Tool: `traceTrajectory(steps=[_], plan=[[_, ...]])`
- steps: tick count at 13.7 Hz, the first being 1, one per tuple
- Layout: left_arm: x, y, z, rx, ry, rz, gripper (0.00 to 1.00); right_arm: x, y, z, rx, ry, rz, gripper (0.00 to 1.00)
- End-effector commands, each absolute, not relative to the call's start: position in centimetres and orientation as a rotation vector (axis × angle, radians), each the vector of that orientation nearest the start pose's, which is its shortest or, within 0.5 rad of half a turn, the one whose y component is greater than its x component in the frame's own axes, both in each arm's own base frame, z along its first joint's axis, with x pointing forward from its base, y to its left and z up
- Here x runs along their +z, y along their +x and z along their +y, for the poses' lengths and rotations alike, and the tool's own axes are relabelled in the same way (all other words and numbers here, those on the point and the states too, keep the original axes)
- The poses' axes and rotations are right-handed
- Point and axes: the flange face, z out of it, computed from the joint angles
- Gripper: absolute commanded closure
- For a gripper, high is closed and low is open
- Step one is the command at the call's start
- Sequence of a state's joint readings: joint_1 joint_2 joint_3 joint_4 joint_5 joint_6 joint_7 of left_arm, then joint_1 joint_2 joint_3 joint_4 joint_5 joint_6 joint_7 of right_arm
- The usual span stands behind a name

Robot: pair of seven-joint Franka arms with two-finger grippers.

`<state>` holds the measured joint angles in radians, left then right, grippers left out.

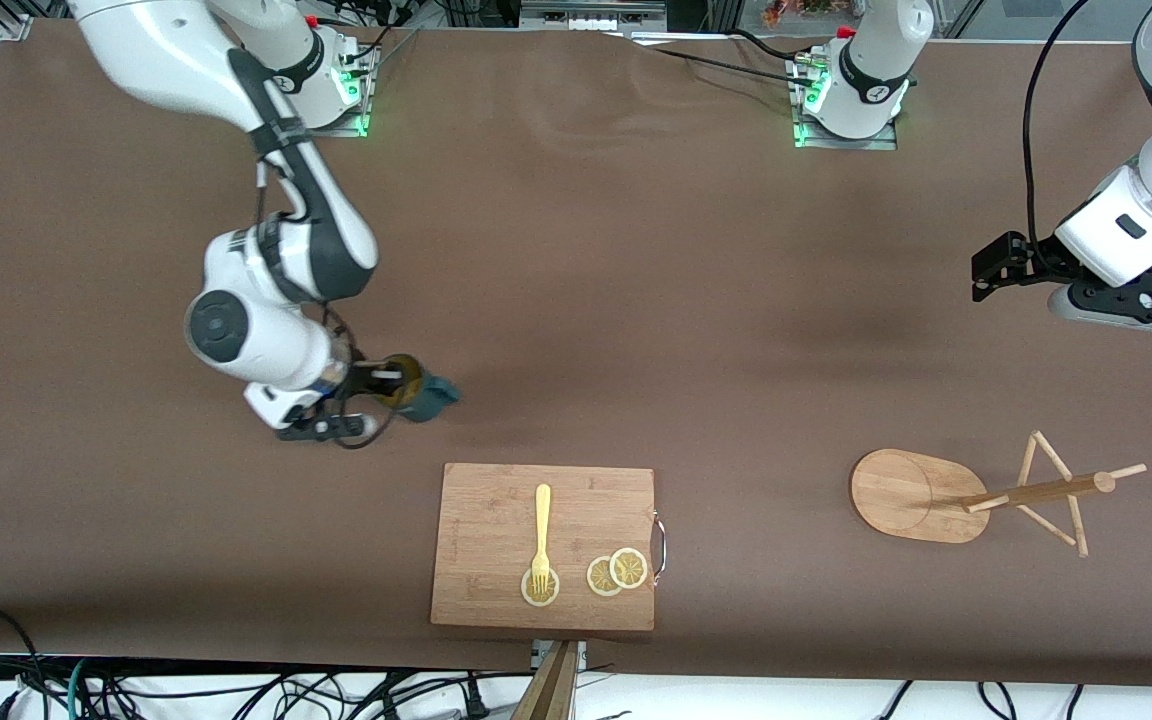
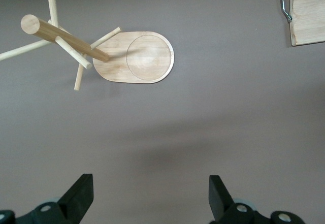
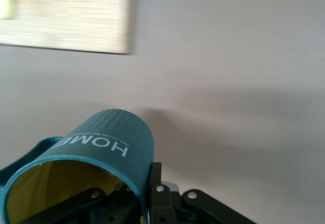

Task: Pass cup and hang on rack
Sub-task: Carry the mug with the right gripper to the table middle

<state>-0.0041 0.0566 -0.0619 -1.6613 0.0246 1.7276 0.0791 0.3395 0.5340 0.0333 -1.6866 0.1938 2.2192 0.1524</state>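
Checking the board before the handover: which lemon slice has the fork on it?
The slice nearest the right arm's end of the board, under the fork tines. The other two slices overlap beside the board's metal handle.

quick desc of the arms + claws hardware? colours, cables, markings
Both arms: glossy white shells, dark grey-black joint bands, black cables along the links. Bases on metal plates with green lights, red caps. Left claw and right claw: black, two flat fingers, small silver screws.
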Motion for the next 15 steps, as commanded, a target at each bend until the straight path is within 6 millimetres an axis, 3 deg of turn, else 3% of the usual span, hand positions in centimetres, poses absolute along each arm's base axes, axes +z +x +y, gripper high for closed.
traceTrajectory(steps=[1,3,5,7,10,12,15], plan=[[56.9,58.4,-3.7,-0.017,-3.097,0.225,0.00,31.0,63.7,31.0,0.036,-2.940,-0.162,1.00],[56.9,58.4,-3.7,-0.019,-3.095,0.225,0.00,29.8,61.1,39.3,0.080,-2.966,-0.107,1.00],[56.9,58.4,-3.7,-0.017,-3.097,0.225,0.00,28.6,59.7,44.2,0.065,-2.996,-0.040,1.00],[56.9,58.4,-3.7,-0.017,-3.097,0.225,0.00,28.1,57.0,49.7,0.053,-2.991,-0.003,1.00],[56.9,58.4,-3.7,-0.019,-3.097,0.225,0.00,27.6,53.4,55.9,0.039,-2.969,0.056,1.00],[56.9,58.4,-3.7,-0.019,-3.095,0.225,0.00,25.6,50.7,59.7,0.024,-2.961,0.052,1.00],[56.9,58.4,-3.7,-0.019,-3.097,0.225,0.00,23.9,48.2,62.1,-0.025,-3.001,0.036,1.00]])
